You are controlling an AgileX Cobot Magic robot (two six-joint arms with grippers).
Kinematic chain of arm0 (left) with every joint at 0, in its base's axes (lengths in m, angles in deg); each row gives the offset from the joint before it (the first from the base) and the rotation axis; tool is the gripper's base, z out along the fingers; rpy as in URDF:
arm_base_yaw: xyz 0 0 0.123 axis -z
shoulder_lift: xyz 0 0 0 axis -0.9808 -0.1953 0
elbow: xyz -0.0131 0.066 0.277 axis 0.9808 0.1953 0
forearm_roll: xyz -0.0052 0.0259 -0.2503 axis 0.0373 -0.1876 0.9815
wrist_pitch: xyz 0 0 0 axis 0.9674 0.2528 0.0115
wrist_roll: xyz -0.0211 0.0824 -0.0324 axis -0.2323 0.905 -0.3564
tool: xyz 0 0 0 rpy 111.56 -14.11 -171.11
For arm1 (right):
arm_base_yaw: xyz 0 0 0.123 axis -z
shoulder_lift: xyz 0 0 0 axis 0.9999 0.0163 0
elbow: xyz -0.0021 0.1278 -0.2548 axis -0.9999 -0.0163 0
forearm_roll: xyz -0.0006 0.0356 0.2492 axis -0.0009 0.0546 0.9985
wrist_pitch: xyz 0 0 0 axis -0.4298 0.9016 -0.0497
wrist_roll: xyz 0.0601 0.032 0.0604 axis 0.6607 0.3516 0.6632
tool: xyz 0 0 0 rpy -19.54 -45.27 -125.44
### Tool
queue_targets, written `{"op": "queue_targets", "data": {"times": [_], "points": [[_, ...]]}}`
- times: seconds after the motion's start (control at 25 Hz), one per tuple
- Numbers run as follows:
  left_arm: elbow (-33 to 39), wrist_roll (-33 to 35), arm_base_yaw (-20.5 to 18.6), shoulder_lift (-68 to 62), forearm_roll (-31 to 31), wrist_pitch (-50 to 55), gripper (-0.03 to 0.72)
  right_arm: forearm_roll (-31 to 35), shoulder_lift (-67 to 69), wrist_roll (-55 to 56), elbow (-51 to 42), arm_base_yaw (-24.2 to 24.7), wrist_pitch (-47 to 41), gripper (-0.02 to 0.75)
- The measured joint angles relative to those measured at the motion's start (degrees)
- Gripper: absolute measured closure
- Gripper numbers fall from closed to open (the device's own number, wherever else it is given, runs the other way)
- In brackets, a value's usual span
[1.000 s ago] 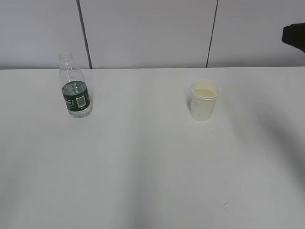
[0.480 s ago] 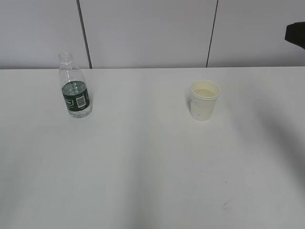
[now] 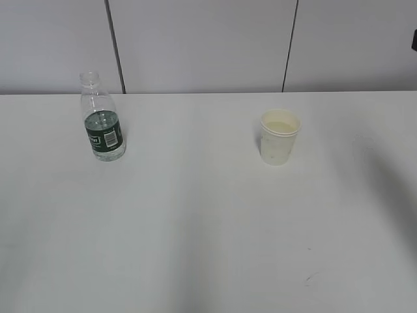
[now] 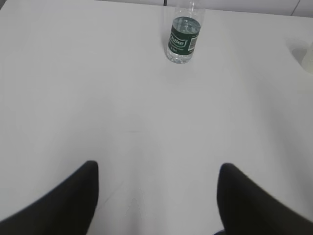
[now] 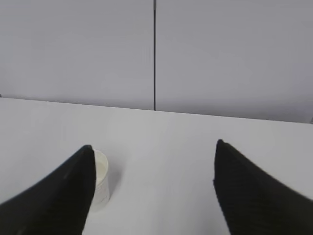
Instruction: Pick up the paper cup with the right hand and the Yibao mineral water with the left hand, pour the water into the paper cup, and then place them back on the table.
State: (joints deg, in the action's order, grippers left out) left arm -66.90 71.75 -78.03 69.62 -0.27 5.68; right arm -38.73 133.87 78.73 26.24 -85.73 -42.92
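The left hand (image 4: 155, 193) hangs above the table (image 3: 195, 222) with its 2 fingers (image 4: 63, 200) spread wide and nothing between them. The bottle (image 4: 184, 33) stands upright well ahead of it, at about 12 o'clock in the left wrist view, green label facing the camera.

The right hand (image 5: 152, 188) is also wide apart and empty, raised over the table. The cup (image 5: 100, 180) stands upright at about 7 o'clock in the right wrist view, partly hidden behind the left finger (image 5: 54, 200).

In the exterior view the bottle (image 3: 102, 120) stands at 10 o'clock and the cup (image 3: 279, 136) at 2 o'clock, well apart. The tabletop is plain white with a few tiny dark specks (image 3: 307, 280). Behind it runs a pale grey panelled wall (image 3: 202, 42) with 2 dark vertical seams (image 3: 115, 45).
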Motion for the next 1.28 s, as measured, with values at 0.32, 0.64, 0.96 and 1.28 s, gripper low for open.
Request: {"op": "queue_targets", "data": {"times": [0.32,0.64,0.96,1.28], "points": [[0.0,0.0,0.0,0.0,0.0,0.0,0.219,36.6,0.0,-34.2,-1.7,0.0,-6.5,0.153],[0.0,0.0,0.0,0.0,0.0,0.0,0.219,77.0,-0.1,-75.1,-1.7,-3.7,-16.2,0.152],[0.0,0.0,0.0,0.0,0.0,0.0,0.219,93.3,-4.4,-90.5,0.1,-5.5,-35.3,0.153],[0.0,0.0,0.0,0.0,0.0,0.0,0.219,97.2,-14.1,-91.1,3.8,-5.5,-53.8,0.153]]}}
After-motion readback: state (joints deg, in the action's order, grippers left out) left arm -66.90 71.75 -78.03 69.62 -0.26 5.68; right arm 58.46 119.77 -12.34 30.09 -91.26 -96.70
